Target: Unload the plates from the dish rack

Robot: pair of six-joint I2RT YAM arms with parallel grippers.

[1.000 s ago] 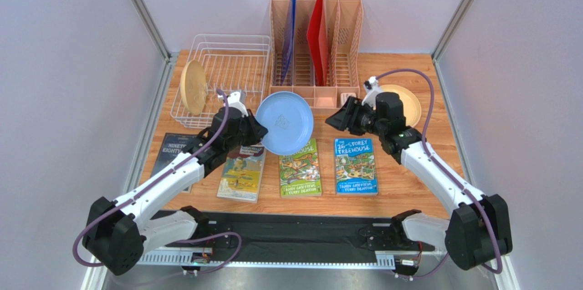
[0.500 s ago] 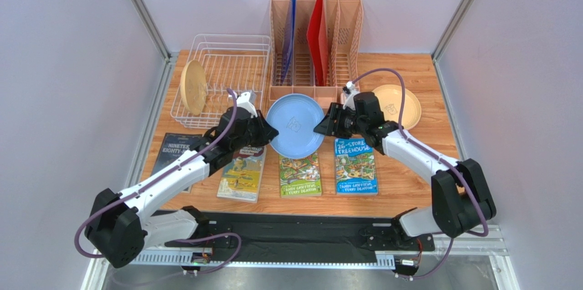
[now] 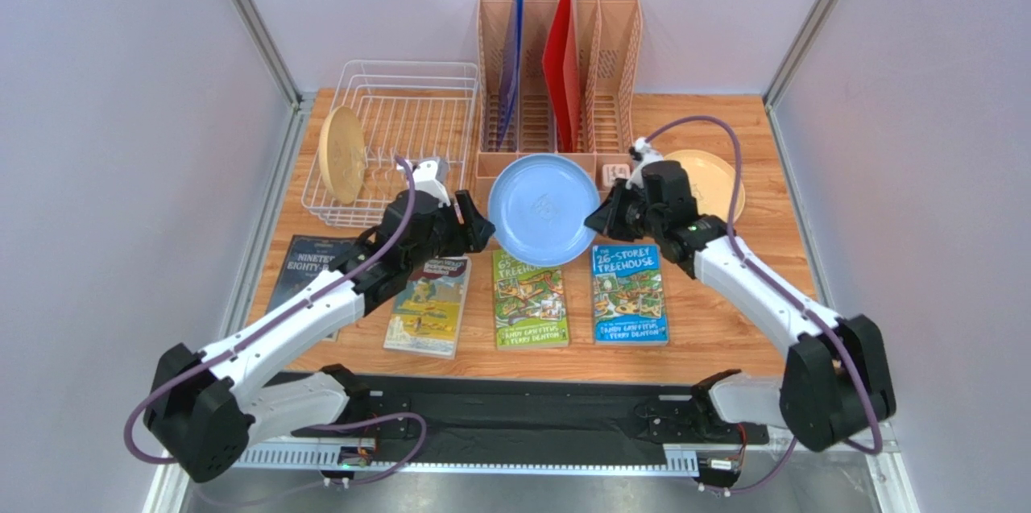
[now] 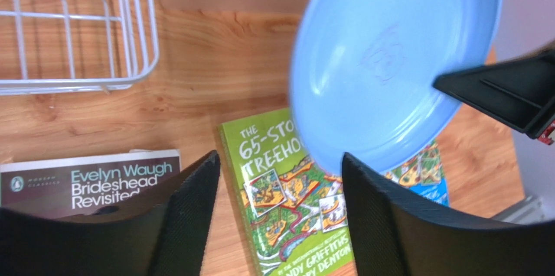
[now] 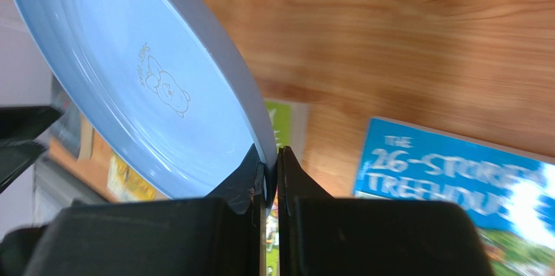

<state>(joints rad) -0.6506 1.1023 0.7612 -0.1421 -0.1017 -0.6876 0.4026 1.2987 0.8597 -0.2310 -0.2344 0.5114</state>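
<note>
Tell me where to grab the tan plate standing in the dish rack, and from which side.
Pinch the upper rim of the tan plate from above, left fingers straddling its faces: it stands on edge at the dish rack's left end, so probably only the top is free.

A robot lab is shown: a wooden table (image 3: 696,350) is boxed in by grey walls (image 3: 121,114), with metal posts (image 3: 248,18) at its far corners.
</note>
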